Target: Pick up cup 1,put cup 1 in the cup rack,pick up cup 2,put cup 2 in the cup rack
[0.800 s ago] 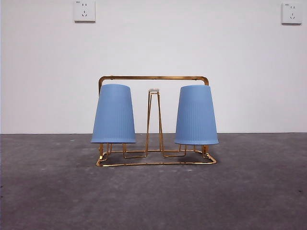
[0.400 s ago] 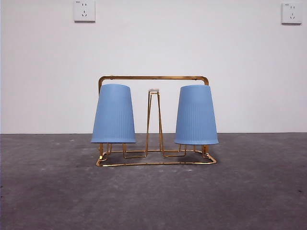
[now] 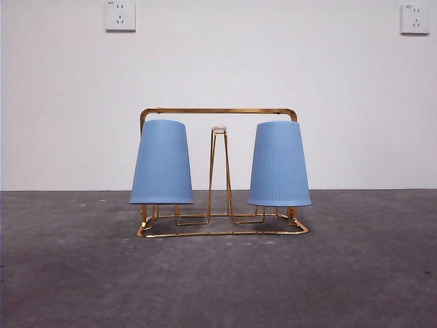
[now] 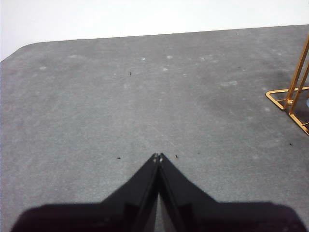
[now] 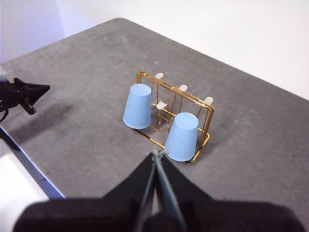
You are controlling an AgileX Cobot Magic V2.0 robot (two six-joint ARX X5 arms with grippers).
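**Both cups racked, arms clear**

Two blue cups [image 3: 162, 162] [image 3: 279, 165] sit upside down on the gold cup rack [image 3: 218, 111]; their prongs are hidden, probably inside. Left gripper [image 4: 158, 156] and right gripper [image 5: 157, 153] hang well apart from it, jaws pressed together.

Camera layout: one low front view, two wrist views.

We find the front view level with the table [image 3: 68, 273], close on the cup rack [image 3: 218, 111] and facing a wall. The right wrist view looks down from well above on that rack [image 5: 193, 101]; the left wrist view sits low, catching only its corner [image 4: 289, 96].
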